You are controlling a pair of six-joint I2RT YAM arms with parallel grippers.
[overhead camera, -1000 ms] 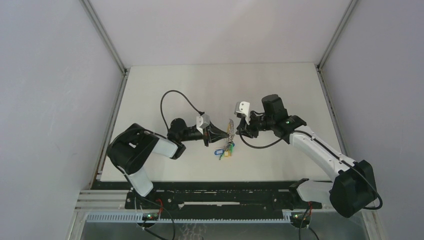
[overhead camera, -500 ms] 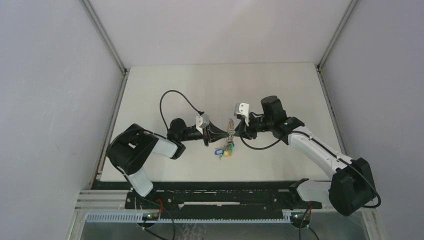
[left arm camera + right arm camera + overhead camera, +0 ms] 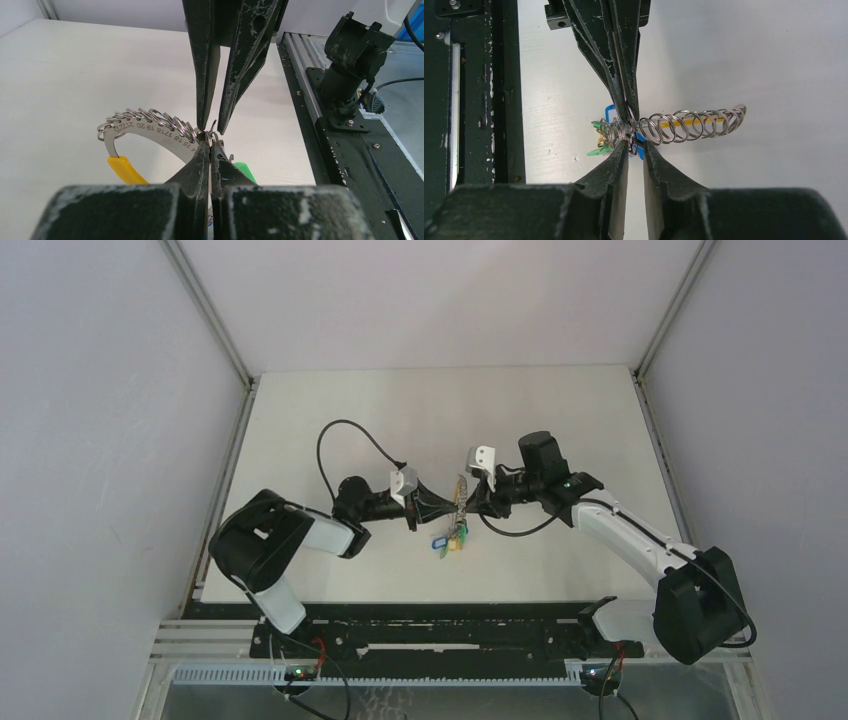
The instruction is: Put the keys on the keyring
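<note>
**Right arm shifted left in the overhead frame since a second ago, its fingers drawn closer together; left arm unchanged.**

The keyring [image 3: 459,502] sits at centre frame over the white table [image 3: 330,400]. It is a numbered silver band carrying a row of small wire rings [image 3: 684,125] and curving away to a yellow end [image 3: 122,170]. A blue tag [image 3: 609,111] and green tags [image 3: 596,151] bunch at its near end. The left gripper [image 3: 209,145] is clamped shut on the band beside that bunch. The right gripper [image 3: 634,146] meets it tip to tip from the opposite side. Its fingers are narrowly apart, either side of the ring cluster; whether they pinch anything cannot be told.
</note>
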